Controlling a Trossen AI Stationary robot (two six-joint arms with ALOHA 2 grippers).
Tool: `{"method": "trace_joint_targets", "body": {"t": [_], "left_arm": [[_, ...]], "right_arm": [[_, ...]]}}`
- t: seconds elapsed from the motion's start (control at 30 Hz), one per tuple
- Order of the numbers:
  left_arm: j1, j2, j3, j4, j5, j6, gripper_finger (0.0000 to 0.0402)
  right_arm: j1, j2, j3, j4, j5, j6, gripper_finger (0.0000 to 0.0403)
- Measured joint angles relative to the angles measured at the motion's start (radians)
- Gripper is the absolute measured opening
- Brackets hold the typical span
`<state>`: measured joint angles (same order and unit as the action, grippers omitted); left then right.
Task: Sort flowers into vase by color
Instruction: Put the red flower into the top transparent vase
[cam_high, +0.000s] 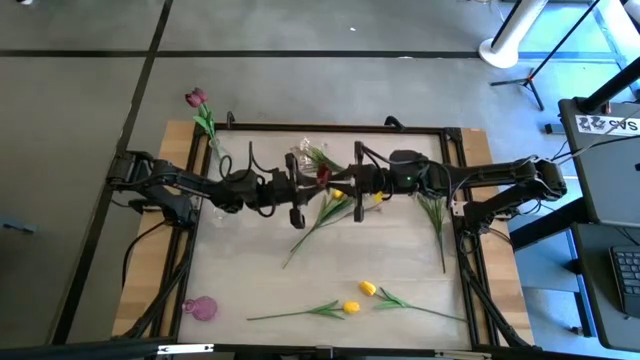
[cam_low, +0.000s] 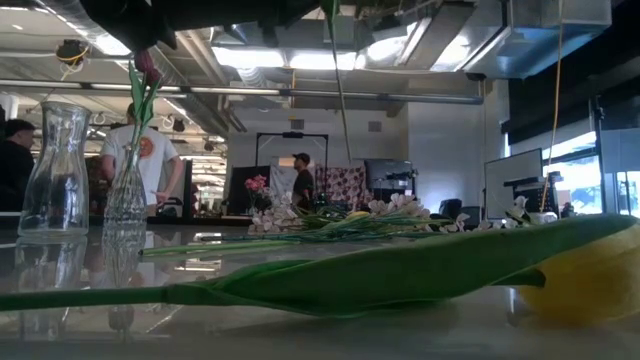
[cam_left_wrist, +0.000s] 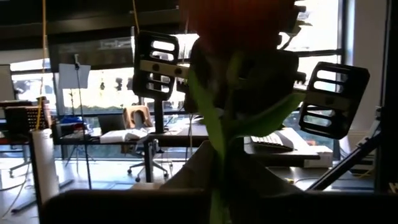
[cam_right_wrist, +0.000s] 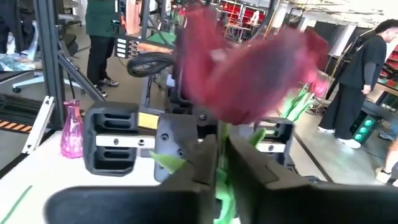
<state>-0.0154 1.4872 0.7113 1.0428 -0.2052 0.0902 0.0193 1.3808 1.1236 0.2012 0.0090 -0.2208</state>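
Observation:
My two arms meet high above the middle of the table, and a dark red tulip (cam_high: 323, 175) sits between their grippers. My left gripper (cam_high: 312, 186) is shut on it. My right gripper (cam_high: 340, 182) faces it from the right, right at the bloom. The bloom (cam_right_wrist: 249, 68) fills the right wrist view, and its thin green stalk (cam_low: 340, 110) hangs straight down, clear of the table. Another red tulip (cam_high: 195, 98) stands in a narrow glass vase (cam_low: 127, 180) at the far left. Two yellow tulips (cam_high: 351, 307) (cam_high: 368, 288) lie near the near edge. My left gripper pinches the red tulip's stalk just below the bloom (cam_right_wrist: 217, 140) between its two fingers (cam_right_wrist: 186, 155). They come level from the table's left and lie across the stalk. The tulip is upright and lifted clear, bloom on top, with the stalk hanging below.
White sprays (cam_high: 310, 152) and more yellow tulips (cam_high: 337, 193) lie under the grippers, and a leafy stem (cam_high: 435, 215) lies to the right. A clear carafe (cam_low: 55, 170) stands beside the narrow vase. A pink vase (cam_high: 200, 307) is at the near left corner. People stand in the room beyond.

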Motion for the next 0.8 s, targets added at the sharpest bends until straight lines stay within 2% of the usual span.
{"method": "trace_joint_targets", "body": {"t": [0.27,0.37,0.57,0.7,0.8], "left_arm": [[-0.001,-0.077,0.000,-0.089,-0.023,0.022,0.0011],[-0.004,-0.143,0.000,-0.185,-0.096,0.062,0.0009],[-0.031,-0.400,0.000,-0.507,-0.401,0.190,0.0008],[-0.029,-0.591,0.000,-0.718,-0.693,0.212,0.0007],[-0.005,-0.697,0.000,-0.805,-0.910,0.234,0.0007]], "right_arm": [[0.002,-0.072,0.000,-0.005,-0.001,-0.020,0.0168],[0.016,-0.119,0.000,-0.024,-0.001,-0.022,0.0205],[0.077,-0.164,0.002,-0.154,0.019,-0.011,0.0240],[0.146,-0.153,0.002,-0.226,0.112,0.004,0.0236],[0.191,-0.135,0.001,-0.240,0.185,0.005,0.0231]]}}
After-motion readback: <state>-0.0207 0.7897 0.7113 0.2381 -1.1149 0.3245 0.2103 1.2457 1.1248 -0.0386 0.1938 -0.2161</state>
